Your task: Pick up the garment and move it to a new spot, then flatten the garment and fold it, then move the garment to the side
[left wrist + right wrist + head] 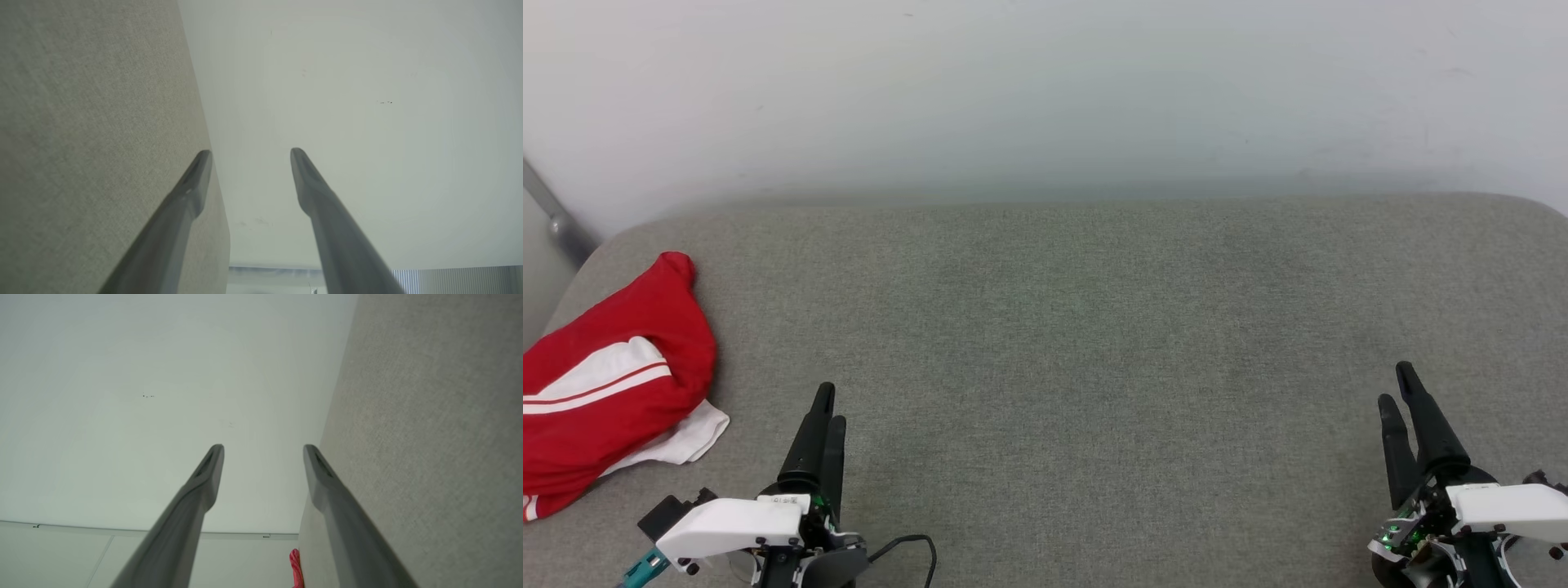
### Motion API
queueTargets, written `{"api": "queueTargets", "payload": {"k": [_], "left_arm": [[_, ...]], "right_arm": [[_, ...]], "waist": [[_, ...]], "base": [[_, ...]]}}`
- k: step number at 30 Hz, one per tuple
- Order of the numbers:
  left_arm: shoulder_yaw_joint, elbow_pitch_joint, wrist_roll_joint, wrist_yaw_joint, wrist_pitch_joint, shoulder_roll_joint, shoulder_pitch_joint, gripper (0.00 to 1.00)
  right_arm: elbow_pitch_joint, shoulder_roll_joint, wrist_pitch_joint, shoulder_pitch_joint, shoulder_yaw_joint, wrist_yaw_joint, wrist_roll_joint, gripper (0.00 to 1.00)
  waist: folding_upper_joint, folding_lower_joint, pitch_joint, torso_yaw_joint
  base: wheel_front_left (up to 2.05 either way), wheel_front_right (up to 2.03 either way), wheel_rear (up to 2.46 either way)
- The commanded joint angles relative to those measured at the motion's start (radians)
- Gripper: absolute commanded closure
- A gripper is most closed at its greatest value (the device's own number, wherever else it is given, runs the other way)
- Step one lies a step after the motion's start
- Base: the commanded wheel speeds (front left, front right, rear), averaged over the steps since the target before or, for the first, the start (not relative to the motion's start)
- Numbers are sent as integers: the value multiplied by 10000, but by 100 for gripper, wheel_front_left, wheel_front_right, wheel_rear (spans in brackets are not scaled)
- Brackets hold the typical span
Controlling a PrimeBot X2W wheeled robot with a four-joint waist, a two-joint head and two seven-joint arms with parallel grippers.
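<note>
Nearest the camera, the left gripper (832, 404) is seen at the bottom left and the right gripper (1394, 384) at the bottom right, both over the grey cushion (1094, 327), with fingers (810, 441) pointed toward the white wall (1045, 82). In each wrist view the two fingers are spread apart, and nothing is held between them. The garment (613, 367) is found in a crumpled heap at the far left edge of the cushion, partly cut off by the side of the picture. It is placed to the left of the left gripper and a little ahead of it, near but not touching. The right gripper is set well apart from it, across the whole cushion, so the left arm is judged the better one for the first grab. The heap's long side is slanted from near left to far right, and its narrow red end is pointed toward the wall.
</note>
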Motion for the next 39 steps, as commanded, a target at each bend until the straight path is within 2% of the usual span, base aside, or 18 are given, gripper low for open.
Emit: {"api": "queueTargets", "payload": {"k": [1,7,22,27,39], "left_arm": [[-139,-271,195,-9,-120,58,-266,0],[-250,-420,1315,-9,-391,84,-275,0],[-267,-1011,5333,32,-993,13,-175,0],[-424,-1108,6653,126,-1173,34,-141,0],[-797,-1120,8903,523,-1537,380,-187,0]], "right_arm": [[-258,-130,-134,-118,85,0,-229,0],[-443,-290,-430,-126,299,0,-1175,0],[-892,-418,-1007,-79,637,0,-5058,0],[-1112,-456,-935,-59,695,0,-6237,0],[-1736,-443,-558,43,706,0,-8563,0]], "waist": [[0,0,-1,5],[0,0,0,18],[0,0,-2,83],[0,0,-2,107],[0,0,-9,154]], "base": [[0,0,0],[0,0,0],[0,0,0],[0,0,0],[0,0,0]]}}
